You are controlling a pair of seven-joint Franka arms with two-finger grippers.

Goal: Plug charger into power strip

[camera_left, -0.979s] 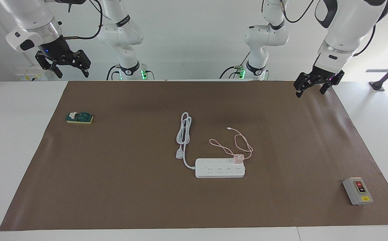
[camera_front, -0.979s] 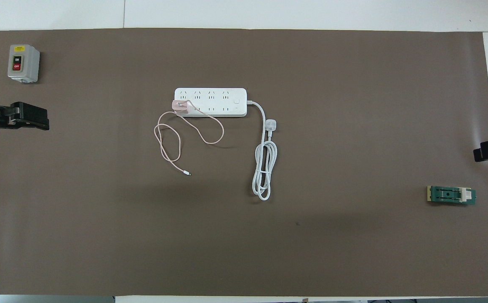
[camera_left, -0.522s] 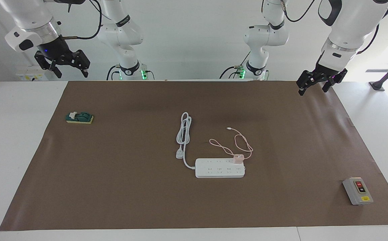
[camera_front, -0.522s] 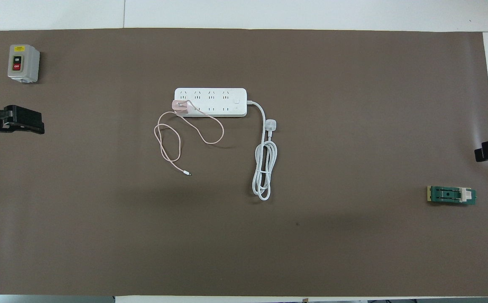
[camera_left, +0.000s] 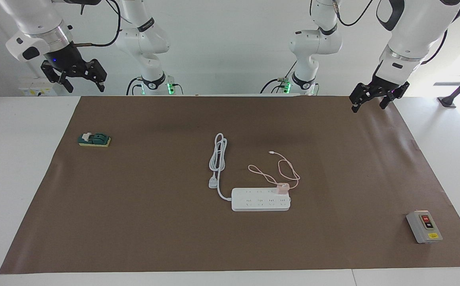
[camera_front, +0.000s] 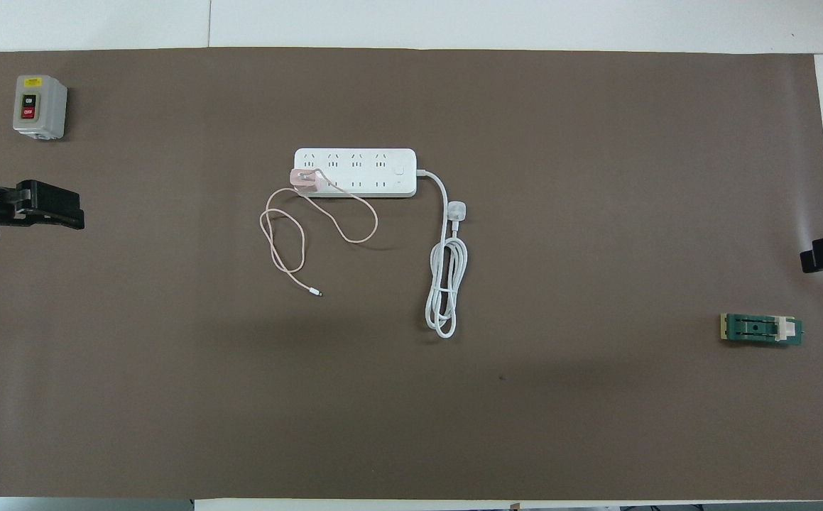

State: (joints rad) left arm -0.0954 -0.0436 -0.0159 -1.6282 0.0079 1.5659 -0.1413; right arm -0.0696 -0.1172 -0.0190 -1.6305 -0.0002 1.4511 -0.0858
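The white power strip lies flat near the middle of the brown mat, also in the overhead view. The pale pink charger stands on the strip's row nearer to the robots, at the end toward the left arm; its prongs are hidden. It also shows in the overhead view. Its thin pink cable loops on the mat nearer to the robots. My left gripper hangs open and empty over the mat's corner at the robots' edge. My right gripper hangs open and empty above the robots' table edge at its own end.
The strip's thick white cord lies coiled beside it, ending in a white three-pin plug. A grey switch box stands toward the left arm's end, farther from the robots. A small green device lies toward the right arm's end.
Both grippers have stayed in place. The charger, cable and power strip have not moved.
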